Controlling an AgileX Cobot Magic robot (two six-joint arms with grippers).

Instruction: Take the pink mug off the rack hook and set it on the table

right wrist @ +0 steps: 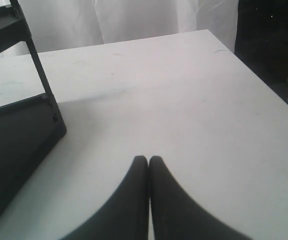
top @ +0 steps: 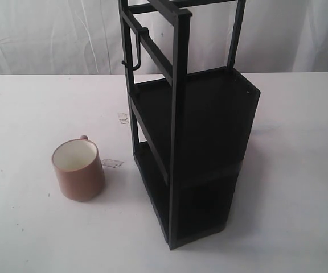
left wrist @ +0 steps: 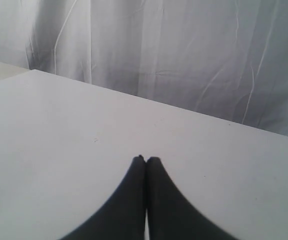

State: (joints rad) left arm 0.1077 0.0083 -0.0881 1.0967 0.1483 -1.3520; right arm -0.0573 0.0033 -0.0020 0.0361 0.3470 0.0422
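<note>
**While both grippers sit clenched, pink mug stands on table**

Where the exterior view starts at the left, we see the pink mug (top: 78, 169) upright on the table (top: 27, 102), mouth up, cream inside showing. Its handle points toward the back, only a nub visible past the rim. A small clear scrap (top: 111, 162) lies just beside the mug, between it and the rack (top: 209, 131). A second scrap (top: 123, 117) lies farther back. Mug and rack are apart, not touching.

At centre the tall black rack stands on the table with two dark shelves. The rack hook (top: 135, 54) hangs off its upper bar on the left side, with nothing on it. A white curtain (top: 39, 34) backs the scene.

No arm shows in the exterior view. In the left wrist view, we see the left gripper (left wrist: 146, 159) with fingertips pressed together, gripping nothing, over bare white tabletop. In the right wrist view, the right gripper (right wrist: 148, 159) is likewise clenched on nothing, with the rack's lower corner off to one side.
</note>
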